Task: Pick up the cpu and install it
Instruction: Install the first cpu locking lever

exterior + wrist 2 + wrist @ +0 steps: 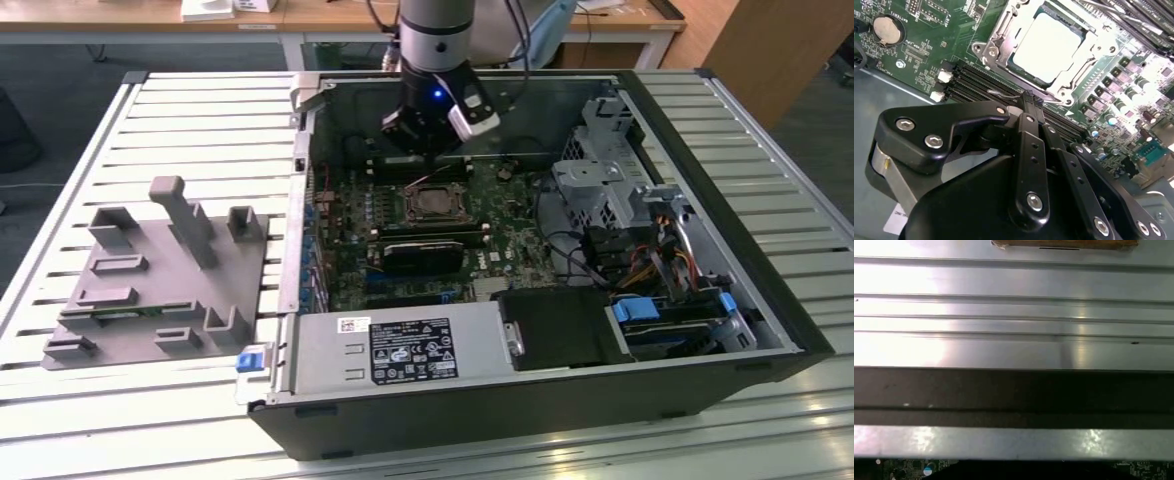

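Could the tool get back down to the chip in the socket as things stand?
Probably yes. The chip lies bare in the socket with its metal frame down around it, and the tool hangs just beside it inside the open case, nothing between them.

I see the cpu (pixel 1048 47) lying flat in the motherboard socket (pixel 1004 37), its pale silvery metal top facing up and glaring bright in the second wrist view. The socket's metal frame surrounds it on all sides. In the exterior view the cpu (pixel 430 204) shows as a small square near the middle of the green board, inside the open computer case (pixel 561 420).
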Robot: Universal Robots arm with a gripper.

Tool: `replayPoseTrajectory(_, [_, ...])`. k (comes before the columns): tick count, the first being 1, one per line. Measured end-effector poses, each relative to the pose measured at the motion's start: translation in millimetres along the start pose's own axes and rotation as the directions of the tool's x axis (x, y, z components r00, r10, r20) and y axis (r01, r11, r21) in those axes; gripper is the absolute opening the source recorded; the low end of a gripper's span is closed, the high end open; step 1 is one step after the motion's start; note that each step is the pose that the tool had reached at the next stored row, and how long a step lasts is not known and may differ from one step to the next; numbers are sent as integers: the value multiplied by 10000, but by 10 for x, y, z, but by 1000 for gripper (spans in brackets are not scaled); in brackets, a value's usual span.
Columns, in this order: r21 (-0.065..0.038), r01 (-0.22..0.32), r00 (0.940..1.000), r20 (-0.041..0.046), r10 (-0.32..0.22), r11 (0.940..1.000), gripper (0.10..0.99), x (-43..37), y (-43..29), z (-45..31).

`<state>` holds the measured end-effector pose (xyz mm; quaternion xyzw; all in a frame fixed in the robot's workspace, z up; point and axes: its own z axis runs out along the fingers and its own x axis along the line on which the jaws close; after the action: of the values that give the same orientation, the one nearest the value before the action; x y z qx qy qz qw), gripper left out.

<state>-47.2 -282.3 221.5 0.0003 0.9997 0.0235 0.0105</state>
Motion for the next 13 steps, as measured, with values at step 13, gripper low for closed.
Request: replayPoseTrajectory(13, [6,-8,9999,-154,8,10000,106,-154,59,49])
